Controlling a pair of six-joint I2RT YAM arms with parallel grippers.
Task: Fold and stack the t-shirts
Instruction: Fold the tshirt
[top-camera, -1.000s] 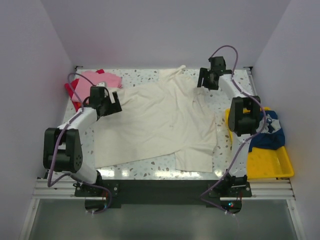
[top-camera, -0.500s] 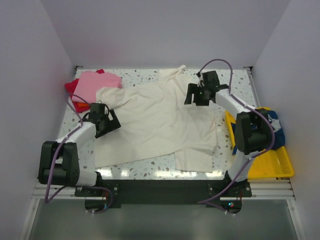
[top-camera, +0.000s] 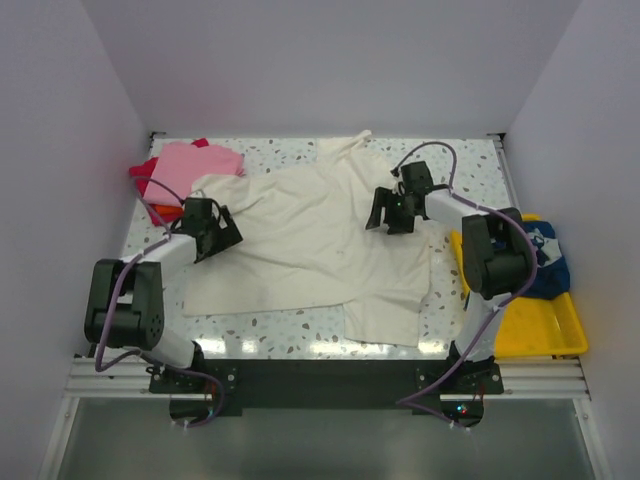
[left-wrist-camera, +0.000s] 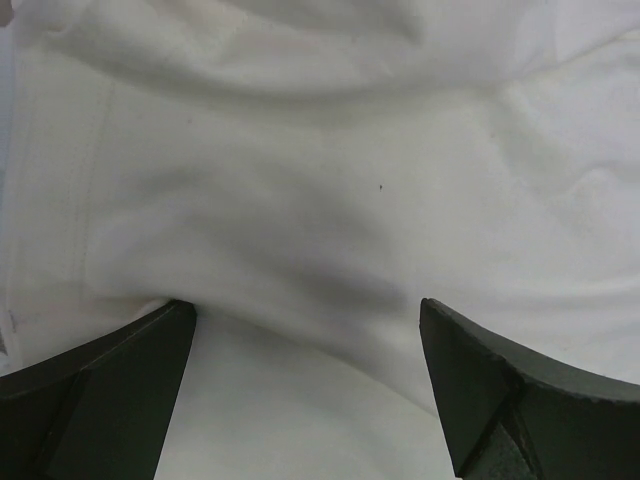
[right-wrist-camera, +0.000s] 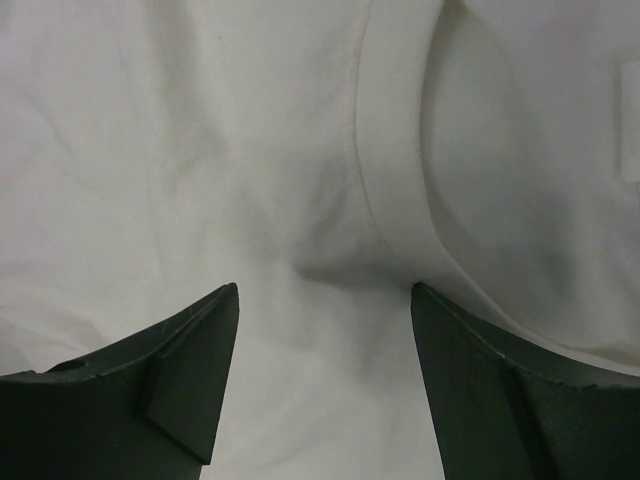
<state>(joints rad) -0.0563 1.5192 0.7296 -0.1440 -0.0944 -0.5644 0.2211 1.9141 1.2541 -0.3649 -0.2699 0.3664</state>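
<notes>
- Large plain cream cotton t-shirt (top-camera: 320, 240): spread flat across the middle of the speckled terrazzo-pattern counter (top-camera: 470, 165). It is creased, with a soft matte weave and stitched hems visible in both wrist views. No folds have been made.
- Left hand (top-camera: 222, 232): black, low over the cream t-shirt's left edge. Its fingers are spread apart, with a raised ridge of cloth lying between them and nothing clamped.
- Right hand (top-camera: 385, 215): black, over the cream t-shirt's upper right part beside a hem seam. Its fingers are likewise apart, with cloth puckered between the tips.
- Pink cloth t-shirt (top-camera: 190, 165): at the cream t-shirt's far-left corner, lying on a red cloth t-shirt (top-camera: 143, 172).
- Navy cloth t-shirt (top-camera: 545, 265): crumpled to the right of the cream t-shirt, in a yellow plastic tray (top-camera: 545, 325). Its white print is too small to read.
</notes>
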